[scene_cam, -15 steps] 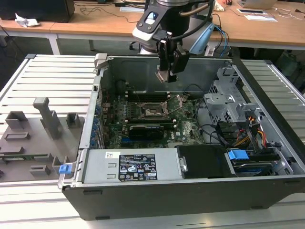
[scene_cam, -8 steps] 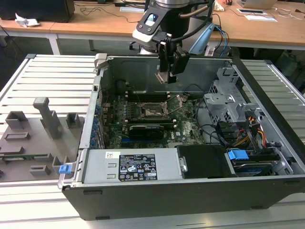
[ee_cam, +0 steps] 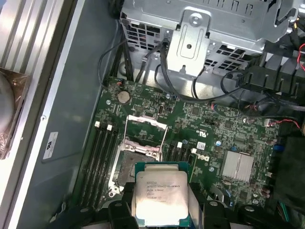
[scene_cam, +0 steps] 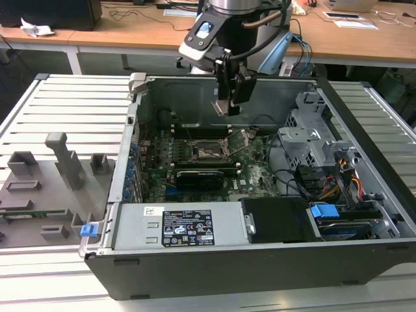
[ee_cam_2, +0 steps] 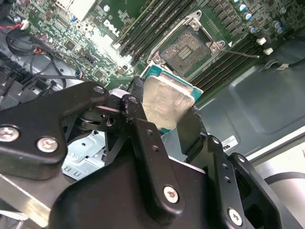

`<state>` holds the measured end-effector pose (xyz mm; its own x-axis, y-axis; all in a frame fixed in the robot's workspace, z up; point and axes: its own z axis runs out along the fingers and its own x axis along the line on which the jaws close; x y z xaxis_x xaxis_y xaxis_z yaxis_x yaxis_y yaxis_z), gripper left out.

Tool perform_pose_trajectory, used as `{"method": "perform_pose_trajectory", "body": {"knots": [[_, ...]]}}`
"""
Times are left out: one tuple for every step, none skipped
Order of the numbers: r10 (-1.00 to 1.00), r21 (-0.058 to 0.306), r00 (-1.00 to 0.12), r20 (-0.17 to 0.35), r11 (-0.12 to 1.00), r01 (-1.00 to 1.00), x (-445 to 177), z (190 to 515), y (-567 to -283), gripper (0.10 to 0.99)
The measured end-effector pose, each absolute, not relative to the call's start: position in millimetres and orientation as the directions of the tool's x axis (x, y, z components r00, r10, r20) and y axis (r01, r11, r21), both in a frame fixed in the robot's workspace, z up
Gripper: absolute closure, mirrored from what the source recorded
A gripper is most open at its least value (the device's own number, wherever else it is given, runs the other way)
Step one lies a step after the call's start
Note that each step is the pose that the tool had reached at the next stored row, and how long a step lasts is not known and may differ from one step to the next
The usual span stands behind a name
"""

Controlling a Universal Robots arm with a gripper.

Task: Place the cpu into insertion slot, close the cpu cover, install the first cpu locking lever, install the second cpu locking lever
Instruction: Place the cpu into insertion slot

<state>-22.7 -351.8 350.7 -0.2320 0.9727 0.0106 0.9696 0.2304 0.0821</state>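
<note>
Your claw [scene_cam: 225, 104] grasping the cpu [ee_cam: 160, 198] by two edges, hanging above the insertion slot [ee_cam: 126, 164], well apart

Slatted metal worktop [scene_cam: 71, 97] carries an open PC case [scene_cam: 260, 270], sat across the middle. Just beside it, exterior view's left, a grey holder plate [scene_cam: 32, 201] w/ upright blocks; small blue clip [scene_cam: 88, 229] at its corner.
</note>
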Motion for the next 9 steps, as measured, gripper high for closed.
{"method": "perform_pose_trajectory", "body": {"knots": [[0.975,0.082,-0.222,0.011,0.220,0.972,-22.7,350.2,-351.8,0.561],[0.977,0.082,-0.213,0.011,0.212,0.974,-22.7,349.8,-351.8,0.561],[0.979,0.082,-0.202,0.011,0.200,0.976,-22.7,349.2,-351.8,0.561],[0.981,0.082,-0.191,0.011,0.190,0.978,-22.7,348.6,-351.8,0.561],[0.985,0.082,-0.172,0.011,0.170,0.982,-22.7,347.5,-351.8,0.561],[0.987,0.082,-0.160,0.011,0.159,0.984,-22.8,346.8,-351.8,0.561],[0.989,0.082,-0.149,0.011,0.148,0.986,-22.8,346.2,-351.8,0.561],[0.990,0.082,-0.139,0.011,0.138,0.987,-22.8,345.5,-351.8,0.561],[0.992,0.082,-0.129,0.011,0.127,0.988,-22.8,344.8,-351.8,0.561]]}}
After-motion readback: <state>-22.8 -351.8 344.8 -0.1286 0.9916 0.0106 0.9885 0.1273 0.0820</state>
